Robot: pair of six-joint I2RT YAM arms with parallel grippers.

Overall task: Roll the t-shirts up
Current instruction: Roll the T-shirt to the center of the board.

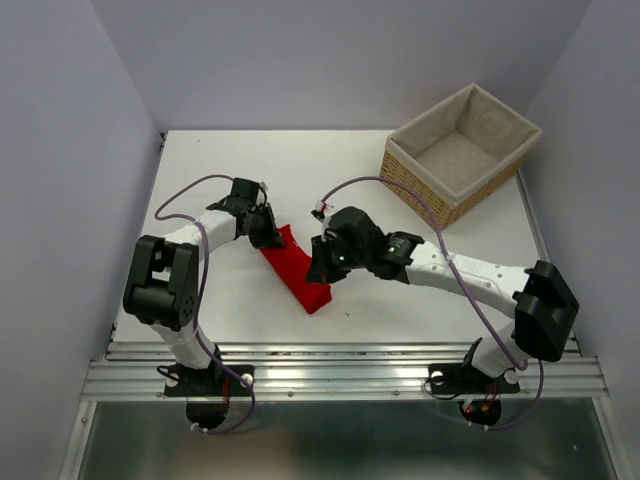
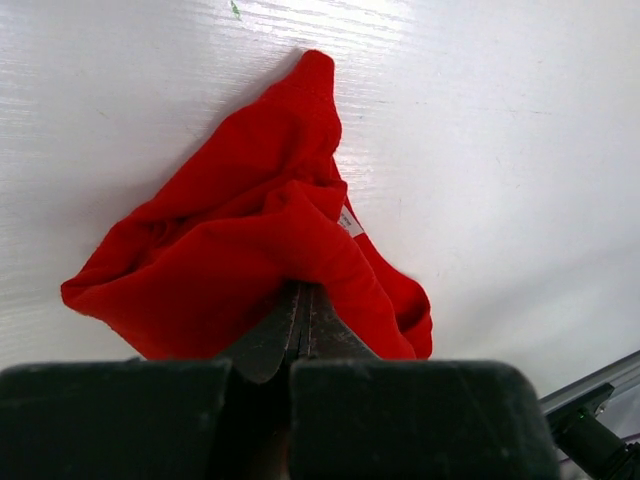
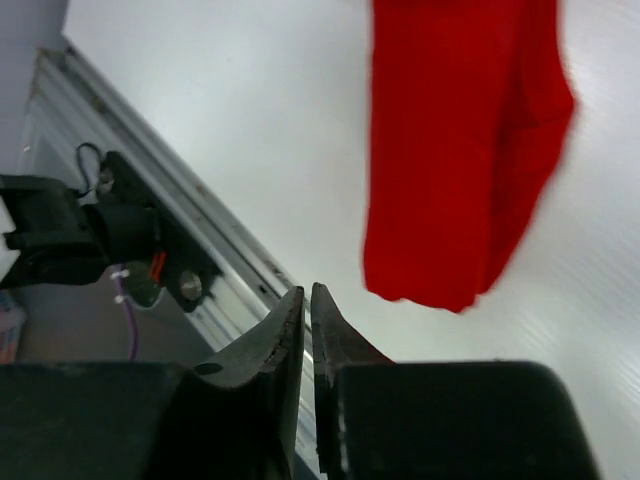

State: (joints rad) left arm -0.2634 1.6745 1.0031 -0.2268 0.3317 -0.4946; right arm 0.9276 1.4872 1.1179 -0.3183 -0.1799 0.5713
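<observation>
The red t-shirt [image 1: 297, 268] lies folded into a long narrow strip on the white table, running from upper left to lower right. My left gripper [image 1: 266, 231] is shut on the strip's upper end; in the left wrist view the red cloth [image 2: 250, 250] bunches over the closed fingertips. My right gripper [image 1: 318, 268] hovers beside the strip's right edge, shut and empty. In the right wrist view its jaws [image 3: 307, 292] are together with nothing between them, and the t-shirt's lower end [image 3: 455, 150] lies just beyond them.
A beige-lined wicker basket [image 1: 461, 152] stands at the back right corner of the table [image 1: 330, 170]. The metal rail [image 1: 350, 372] runs along the near edge. Grey walls close in the left, back and right sides.
</observation>
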